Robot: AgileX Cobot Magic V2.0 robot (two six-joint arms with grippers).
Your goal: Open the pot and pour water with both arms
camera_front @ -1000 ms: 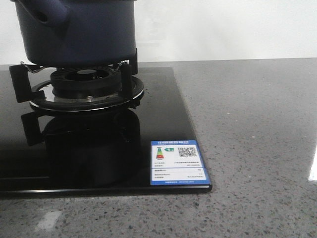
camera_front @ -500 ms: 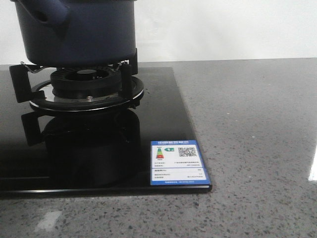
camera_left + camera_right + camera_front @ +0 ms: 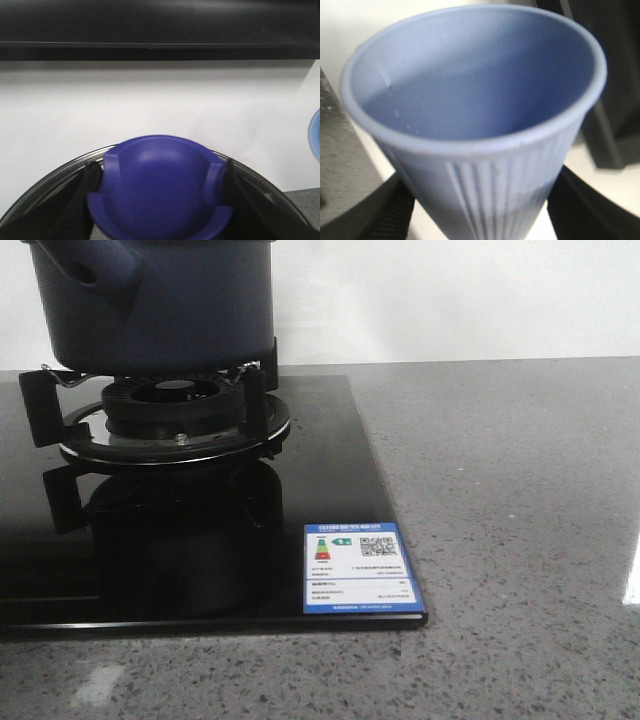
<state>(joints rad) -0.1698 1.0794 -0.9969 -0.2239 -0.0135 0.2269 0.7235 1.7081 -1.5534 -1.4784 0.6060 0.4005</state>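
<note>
The dark navy pot (image 3: 170,310) stands on the gas burner (image 3: 175,415) at the far left, its stubby handle (image 3: 105,275) pointing forward; its top is cut off by the frame. No gripper shows in the front view. My left gripper (image 3: 160,172) is shut on the blue knob (image 3: 160,195) of a glass lid (image 3: 45,182), black fingers (image 3: 90,175) on both sides. I cannot tell whether the lid rests on the pot. My right gripper (image 3: 482,212) is shut on a pale blue ribbed cup (image 3: 470,85), which looks tilted.
The burner sits on a black glass cooktop (image 3: 330,470) with a blue and white label (image 3: 360,568) at its front right corner. Grey speckled counter (image 3: 520,490) lies to the right. A white wall stands behind. The cup's edge (image 3: 315,135) shows in the left wrist view.
</note>
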